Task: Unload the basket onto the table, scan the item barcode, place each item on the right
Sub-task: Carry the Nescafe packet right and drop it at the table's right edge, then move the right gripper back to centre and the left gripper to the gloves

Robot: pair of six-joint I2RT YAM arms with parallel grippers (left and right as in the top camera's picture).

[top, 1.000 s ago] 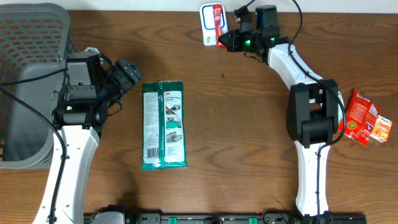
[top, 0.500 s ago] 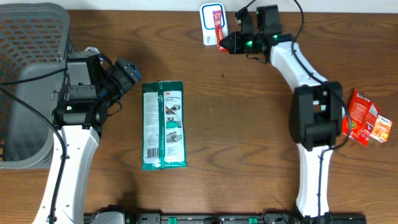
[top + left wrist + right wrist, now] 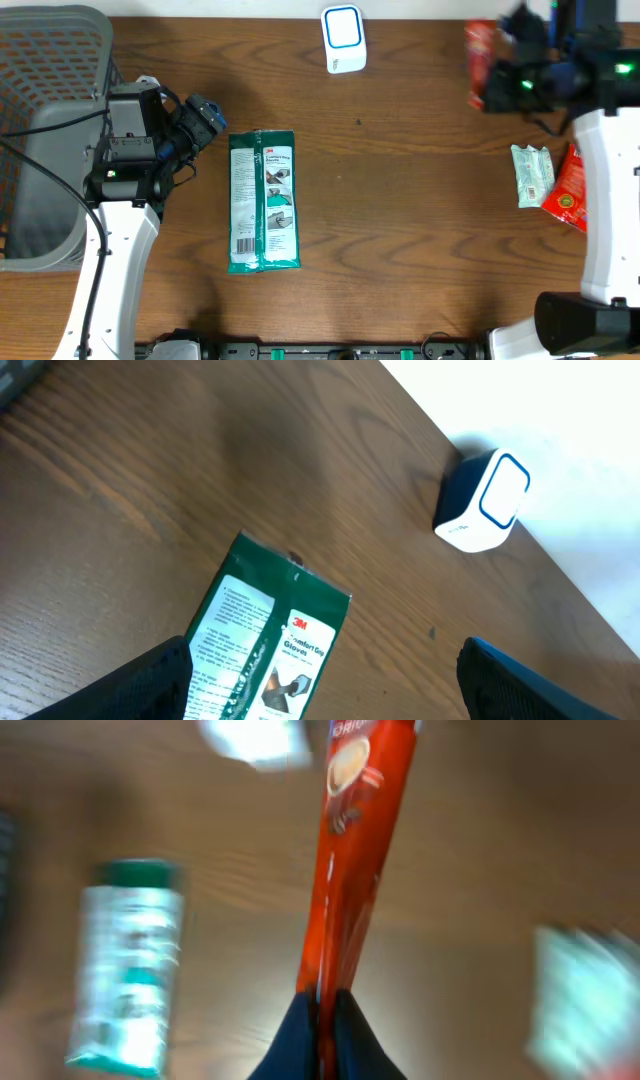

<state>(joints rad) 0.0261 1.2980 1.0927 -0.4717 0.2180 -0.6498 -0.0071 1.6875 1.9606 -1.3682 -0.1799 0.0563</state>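
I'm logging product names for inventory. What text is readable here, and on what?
"3M": on the flat green plastic packet.
"Comfort Grip Gloves": same packet, beside the logo.
Its fine print: too small to read.
Red foil packet held by the right end effector: "ORIG…" readable.
White box-shaped scanner with blue ring: no text seen.

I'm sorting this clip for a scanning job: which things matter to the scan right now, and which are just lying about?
In the job: barcode scanner; red packet pinched in the right tool.
Lying about: green glove packet; grey basket; pale green sachet; red-orange pack; left tool, open.
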